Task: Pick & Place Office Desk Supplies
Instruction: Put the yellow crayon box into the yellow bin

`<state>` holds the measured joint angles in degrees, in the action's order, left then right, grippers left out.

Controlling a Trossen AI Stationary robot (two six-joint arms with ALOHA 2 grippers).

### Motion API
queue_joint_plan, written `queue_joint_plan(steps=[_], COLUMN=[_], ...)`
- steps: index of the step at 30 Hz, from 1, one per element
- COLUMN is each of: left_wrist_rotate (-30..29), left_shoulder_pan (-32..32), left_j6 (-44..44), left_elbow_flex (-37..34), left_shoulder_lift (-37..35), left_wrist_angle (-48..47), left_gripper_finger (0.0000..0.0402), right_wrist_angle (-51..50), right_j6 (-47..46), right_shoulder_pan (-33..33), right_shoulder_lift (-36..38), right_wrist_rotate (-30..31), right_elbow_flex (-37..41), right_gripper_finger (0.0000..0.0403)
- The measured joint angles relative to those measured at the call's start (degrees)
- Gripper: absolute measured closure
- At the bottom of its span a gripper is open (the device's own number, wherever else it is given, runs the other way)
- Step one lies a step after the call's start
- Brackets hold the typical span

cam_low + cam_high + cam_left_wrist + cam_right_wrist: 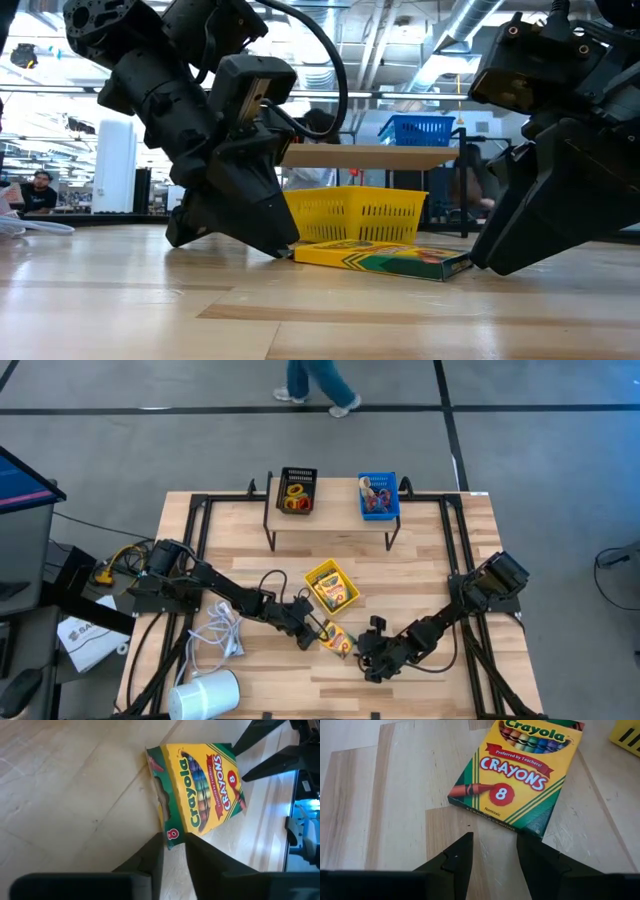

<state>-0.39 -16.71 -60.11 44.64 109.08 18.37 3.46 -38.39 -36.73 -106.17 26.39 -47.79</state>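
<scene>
While the crayon box (pixel 336 640) lies flat on the wooden table (pixel 440 550) near its middle, the left gripper (pixel 308 634) bears down on its torn corner, fingers narrowly parted astride that corner, apparently closing for a pinch; no lift is evident. Facing it, the right gripper (pixel 372 658) rests just short of the box's opposite end, fingers partly open and empty, seemingly on standby. Just behind sits the yellow bin (pixel 332 589), already holding another box, the likely destination. Farther back, black bin (pixel 296 491) and blue bin (pixel 379 496) stand on a raised shelf (pixel 336 512).
</scene>
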Motion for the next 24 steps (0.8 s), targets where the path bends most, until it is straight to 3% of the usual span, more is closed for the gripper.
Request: queue_joint_plan(steps=[9, 24], left_wrist_rotate=[0.81, -3.02], left_shoulder_pan=[-0.01, 0.07], left_j6=[2.79, 4.21], left_elbow_flex=[0.55, 0.58], left_shoulder_lift=[0.07, 0.17], left_wrist_angle=[-0.87, 0.78], left_gripper_finger=[0.0397, 0.0401], right_wrist_angle=[0.00, -0.04], right_j6=[0.02, 0.02], right_shoulder_pan=[0.00, -0.01], right_shoulder_lift=[0.00, 0.00], right_wrist_rotate=[-0.01, 1.29], right_elbow_flex=[-0.01, 0.00], right_gripper_finger=[0.0253, 0.0253])
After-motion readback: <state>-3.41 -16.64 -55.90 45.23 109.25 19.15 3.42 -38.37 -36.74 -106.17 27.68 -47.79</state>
